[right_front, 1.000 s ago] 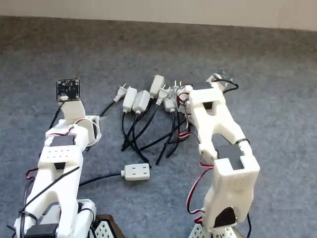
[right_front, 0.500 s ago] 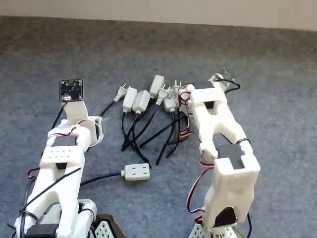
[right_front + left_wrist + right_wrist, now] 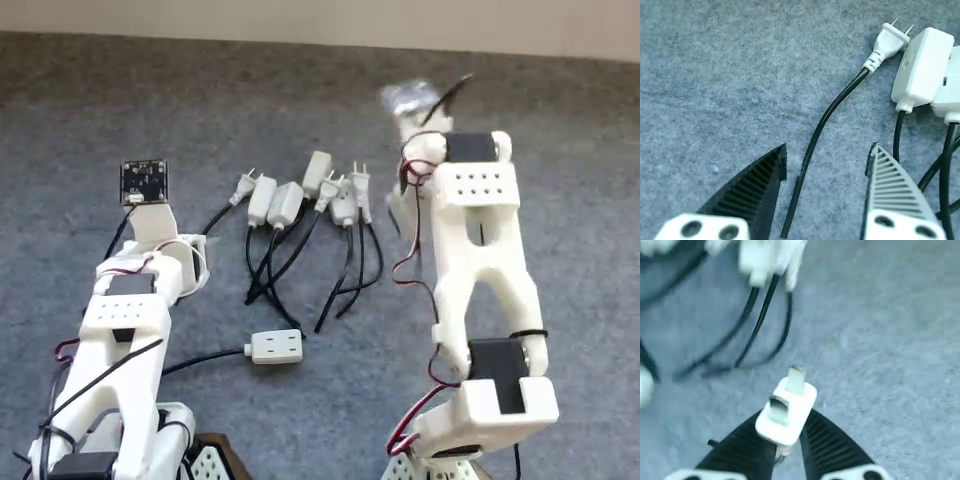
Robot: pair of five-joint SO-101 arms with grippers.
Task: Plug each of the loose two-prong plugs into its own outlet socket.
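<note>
One two-prong plug tight in the right tool.

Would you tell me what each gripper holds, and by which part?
The right gripper grips a white two-prong plug by its body, prongs free. The left gripper is open, holding nothing.

Two arms. One outlet strip. Four white adapter blocks. Small two-prong plugs on carpet: four, near as I can tell. Fifth plug held up by right arm.
</note>
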